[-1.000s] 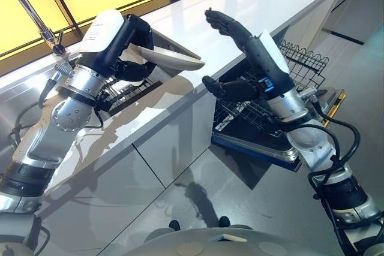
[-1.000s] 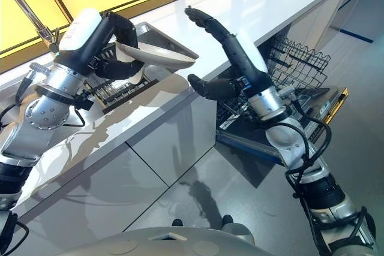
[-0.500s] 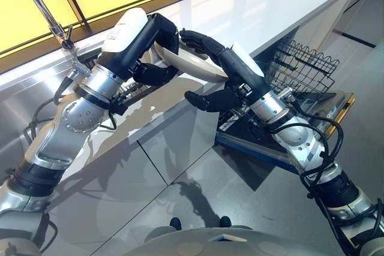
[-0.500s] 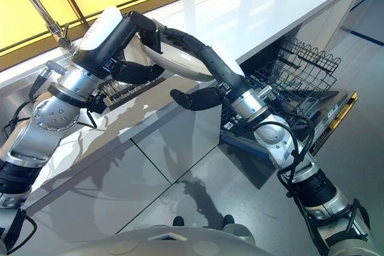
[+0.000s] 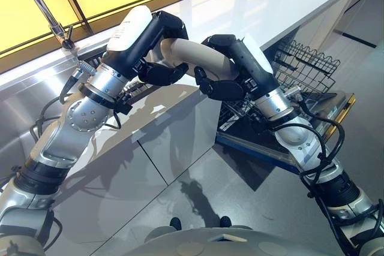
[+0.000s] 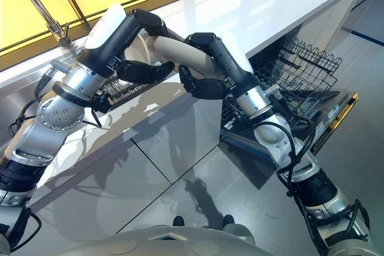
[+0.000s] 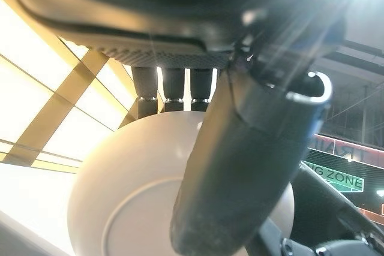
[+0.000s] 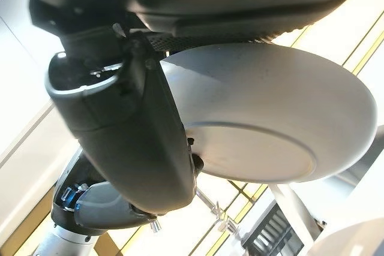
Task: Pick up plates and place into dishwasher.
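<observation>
A long white countertop (image 5: pixel 288 4) is running past a sink with a faucet (image 5: pixel 57 28), and below its far end one open dishwasher (image 5: pixel 282 142) is showing its wire rack (image 5: pixel 303 64). One cream plate (image 5: pixel 192 58) is hanging in the air above the counter edge, tilted on its rim, its underside facing sideways. The left hand (image 5: pixel 159 73) is gripping one side with curled fingers and thumb; the right hand (image 5: pixel 222 85) is clamping the other side.
</observation>
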Robot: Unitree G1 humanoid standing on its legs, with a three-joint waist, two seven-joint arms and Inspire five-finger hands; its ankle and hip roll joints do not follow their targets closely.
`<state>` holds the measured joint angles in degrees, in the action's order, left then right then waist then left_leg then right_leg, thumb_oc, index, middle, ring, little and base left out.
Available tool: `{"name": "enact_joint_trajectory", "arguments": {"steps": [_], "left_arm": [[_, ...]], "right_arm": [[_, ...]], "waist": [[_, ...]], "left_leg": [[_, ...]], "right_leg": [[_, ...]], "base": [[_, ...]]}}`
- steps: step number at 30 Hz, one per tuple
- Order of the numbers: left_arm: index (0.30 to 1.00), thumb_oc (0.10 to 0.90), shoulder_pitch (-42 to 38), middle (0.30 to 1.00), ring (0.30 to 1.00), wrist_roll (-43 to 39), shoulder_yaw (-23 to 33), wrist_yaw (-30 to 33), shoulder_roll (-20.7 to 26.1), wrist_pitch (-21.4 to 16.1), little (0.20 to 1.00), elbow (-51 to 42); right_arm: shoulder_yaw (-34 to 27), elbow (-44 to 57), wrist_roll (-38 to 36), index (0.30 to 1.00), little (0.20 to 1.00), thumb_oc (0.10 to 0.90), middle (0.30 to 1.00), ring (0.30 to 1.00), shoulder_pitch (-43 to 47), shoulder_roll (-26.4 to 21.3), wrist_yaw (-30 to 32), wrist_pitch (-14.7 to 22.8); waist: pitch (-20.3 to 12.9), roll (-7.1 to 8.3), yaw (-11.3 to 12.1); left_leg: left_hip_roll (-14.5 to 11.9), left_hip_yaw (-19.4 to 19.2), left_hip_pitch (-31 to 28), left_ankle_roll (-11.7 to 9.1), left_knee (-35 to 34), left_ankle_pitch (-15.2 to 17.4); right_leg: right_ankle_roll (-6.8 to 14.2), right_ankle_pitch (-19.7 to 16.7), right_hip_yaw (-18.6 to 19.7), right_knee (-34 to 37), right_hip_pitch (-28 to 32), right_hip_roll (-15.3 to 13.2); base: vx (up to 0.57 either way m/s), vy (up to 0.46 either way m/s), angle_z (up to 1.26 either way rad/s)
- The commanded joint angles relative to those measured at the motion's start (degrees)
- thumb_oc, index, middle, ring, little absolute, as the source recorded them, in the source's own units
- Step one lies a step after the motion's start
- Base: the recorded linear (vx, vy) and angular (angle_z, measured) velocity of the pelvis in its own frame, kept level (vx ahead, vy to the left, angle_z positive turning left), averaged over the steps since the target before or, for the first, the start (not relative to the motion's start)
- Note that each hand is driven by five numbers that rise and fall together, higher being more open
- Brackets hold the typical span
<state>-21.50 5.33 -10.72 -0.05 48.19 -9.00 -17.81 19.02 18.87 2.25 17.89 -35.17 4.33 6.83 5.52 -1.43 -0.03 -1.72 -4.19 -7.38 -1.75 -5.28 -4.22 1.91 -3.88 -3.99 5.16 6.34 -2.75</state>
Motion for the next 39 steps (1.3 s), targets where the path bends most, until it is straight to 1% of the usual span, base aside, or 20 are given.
{"name": "enact_joint_trajectory", "arguments": {"steps": [1,2,3,5,9,11,13,16,18,20,21,23,25,27,29,31,32,39], "left_arm": [[0.528,0.366,-4.40,0.528,0.528,-4.07,5.92,2.25,2.10,-4.00,0.466,-2.54],[0.559,0.402,-3.80,0.559,0.559,-4.33,6.34,2.11,2.22,-4.22,0.502,-2.41],[0.900,0.800,-3.18,0.900,0.900,-5.03,6.84,1.76,2.37,-4.36,0.900,-2.25],[0.900,0.800,-2.33,0.900,0.900,-5.64,7.40,1.59,2.47,-5.01,0.900,-1.50],[0.900,0.800,-1.35,0.900,0.900,-6.51,8.28,1.79,2.91,-5.29,0.900,-0.28],[0.900,0.800,-0.48,0.900,0.900,-6.79,8.83,2.34,3.61,-5.95,0.900,1.60],[0.900,0.800,0.18,0.900,0.900,-7.22,9.49,2.87,4.38,-5.72,0.900,2.69],[0.900,0.800,2.12,0.900,0.900,-7.79,11.48,3.84,5.80,-6.29,0.900,6.18],[0.900,0.800,2.66,0.900,0.900,-7.98,12.21,4.45,6.18,-6.27,0.900,7.76],[0.900,0.800,3.10,0.900,0.900,-8.56,13.09,5.92,6.75,-6.65,0.900,10.96],[0.900,0.800,3.28,0.900,0.900,-8.89,13.50,6.52,7.01,-6.58,0.900,11.86],[0.900,0.800,4.00,0.900,0.900,-9.46,14.66,7.39,7.40,-6.11,0.900,13.58],[0.900,0.800,5.04,0.900,0.900,-9.38,15.96,7.52,7.54,-5.98,0.900,14.62],[0.900,0.800,5.97,0.900,0.900,-8.91,16.79,7.74,7.62,-5.59,0.900,15.16],[0.900,0.800,6.61,0.900,0.900,-8.79,17.71,7.59,7.84,-4.98,0.900,16.16],[0.900,0.800,6.77,0.900,0.900,-8.49,17.94,7.68,7.98,-4.26,0.900,16.79],[0.900,0.800,6.78,0.900,0.900,-8.40,18.02,7.64,8.18,-3.74,0.900,17.33],[0.900,0.800,7.52,0.900,0.900,-8.20,17.54,7.91,8.56,-2.22,0.900,19.47]], "right_arm": [[-8.14,4.00,1.30,0.300,0.200,0.100,0.300,0.300,3.71,-1.03,7.52,6.06],[-8.90,3.78,1.63,0.300,0.200,0.100,0.300,0.300,3.52,-1.34,8.13,6.38],[-9.74,3.33,2.08,0.300,0.200,0.100,0.300,0.300,3.34,-1.72,9.44,6.74],[-11.20,2.07,3.71,0.300,0.200,0.100,0.300,0.300,3.47,-2.39,12.22,7.08],[-13.82,-1.04,6.13,0.300,0.200,0.100,0.300,0.300,3.66,-3.93,15.91,7.35],[-15.89,-5.51,8.92,0.300,0.200,0.100,0.300,0.300,4.29,-6.26,20.15,6.99],[-17.64,-8.89,8.40,0.300,0.200,0.100,0.300,0.300,4.90,-7.86,23.03,6.30],[-22.17,-16.37,6.90,0.300,0.200,0.100,0.300,0.300,4.65,-9.94,28.66,6.74],[-23.68,-19.64,6.34,0.300,0.200,0.100,0.300,0.300,4.86,-10.60,30.11,5.77],[-25.25,-25.64,4.86,0.300,0.200,0.100,0.300,0.300,5.16,-12.25,31.81,3.84],[-25.89,-27.99,3.97,0.300,0.200,0.100,0.300,0.300,4.96,-12.94,32.23,3.46],[-26.86,-31.91,2.80,0.300,0.200,0.100,0.300,0.300,3.87,-13.89,33.44,0.94],[-28.38,-35.09,1.99,0.300,0.200,0.100,0.300,0.300,2.33,-14.46,33.43,-1.16],[-29.28,-37.59,-0.91,0.300,0.200,0.100,0.300,0.300,1.08,-14.67,33.27,-3.24],[-30.48,-41.80,-3.75,0.300,0.200,0.100,0.300,0.300,-0.60,-13.85,32.43,-3.79],[-30.75,-43.14,-4.87,0.300,0.200,0.100,0.300,0.300,-1.55,-13.32,31.29,-4.85],[-30.54,-43.54,-4.91,0.300,0.200,0.100,0.300,0.300,-2.00,-13.04,30.63,-5.75],[-27.40,-47.59,-3.15,0.300,0.200,0.100,0.300,0.300,-3.10,-12.85,26.91,-8.37]], "waist": [[-3.86,1.08,0.59],[-3.82,1.06,0.62],[-3.77,1.06,0.72],[-3.72,1.00,0.94],[-3.73,1.04,1.29],[-3.70,1.19,1.65],[-3.66,1.31,1.91],[-3.66,1.61,2.38],[-3.76,1.73,2.57],[-3.87,1.87,2.98],[-3.83,1.89,3.11],[-3.71,1.98,3.43],[-3.61,2.06,3.65],[-3.43,2.11,3.88],[-3.07,2.05,4.16],[-2.69,1.99,4.31],[-2.46,1.95,4.43],[-0.93,1.38,5.32]], "left_leg": [[3.62,-0.05,-0.14,1.94,0.31,6.33],[3.62,-0.04,-0.16,1.94,0.32,6.34],[3.61,0.01,-0.19,1.91,0.34,6.34],[3.64,0.20,-0.20,1.91,0.36,6.38],[3.66,0.49,-0.26,1.88,0.40,6.36],[3.64,0.63,-0.33,1.85,0.45,6.38],[3.62,0.78,-0.37,1.83,0.45,6.40],[3.69,1.19,-0.30,1.86,0.60,6.44],[3.76,1.44,-0.30,1.87,0.68,6.50],[3.79,1.67,-0.31,1.84,0.75,6.52],[3.81,1.84,-0.28,1.86,0.78,6.49],[3.84,2.05,-0.22,1.91,0.90,6.40],[3.81,2.18,-0.22,1.97,0.97,6.38],[3.75,2.31,-0.17,2.00,1.08,6.39],[3.67,2.56,-0.06,2.03,1.54,6.56],[3.65,2.89,0.01,2.06,2.07,6.79],[3.65,3.09,0.09,2.07,2.48,6.93],[3.34,4.00,0.76,1.54,4.00,7.08]], "right_leg": [[3.84,2.69,-1.43,-0.72,-0.01,-0.41],[3.86,2.67,-1.50,-0.72,0.00,-0.43],[3.86,2.66,-1.60,-0.72,0.06,-0.46],[3.90,2.71,-1.87,-0.73,0.16,-0.54],[3.93,2.77,-2.29,-0.83,0.37,-0.69],[3.95,2.89,-2.86,-1.04,0.52,-0.84],[4.00,2.96,-3.34,-1.18,0.59,-0.94],[4.08,2.97,-3.90,-1.09,0.78,-1.20],[4.10,3.04,-3.95,-1.09,0.85,-1.29],[4.17,3.05,-4.17,-1.07,0.97,-1.44],[4.20,3.05,-4.24,-1.09,0.97,-1.49],[4.21,3.12,-4.39,-1.24,0.96,-1.63],[4.19,3.27,-4.62,-1.41,1.02,-1.73],[4.11,3.43,-4.89,-1.61,1.02,-1.80],[3.98,3.76,-5.18,-2.05,1.09,-1.92],[3.90,3.94,-5.39,-2.34,1.09,-2.05],[3.86,4.01,-5.50,-2.48,1.11,-2.15],[3.75,4.40,-6.87,-3.01,1.34,-2.54]], "base": [[0.00,0.000,0.00],[0.00,0.000,0.00],[0.00,0.000,0.00],[0.04,0.003,0.02],[0.05,0.001,0.06],[0.05,-0.003,0.10],[0.05,-0.006,0.20],[0.07,-0.009,0.11],[0.06,-0.007,0.14],[0.07,-0.007,0.13],[0.08,-0.014,0.06],[0.08,-0.020,0.09],[0.09,-0.028,0.14],[0.09,-0.034,0.16],[0.10,-0.047,0.18],[0.10,-0.055,0.13],[0.09,-0.055,0.07],[0.11,-0.038,0.07]]}}
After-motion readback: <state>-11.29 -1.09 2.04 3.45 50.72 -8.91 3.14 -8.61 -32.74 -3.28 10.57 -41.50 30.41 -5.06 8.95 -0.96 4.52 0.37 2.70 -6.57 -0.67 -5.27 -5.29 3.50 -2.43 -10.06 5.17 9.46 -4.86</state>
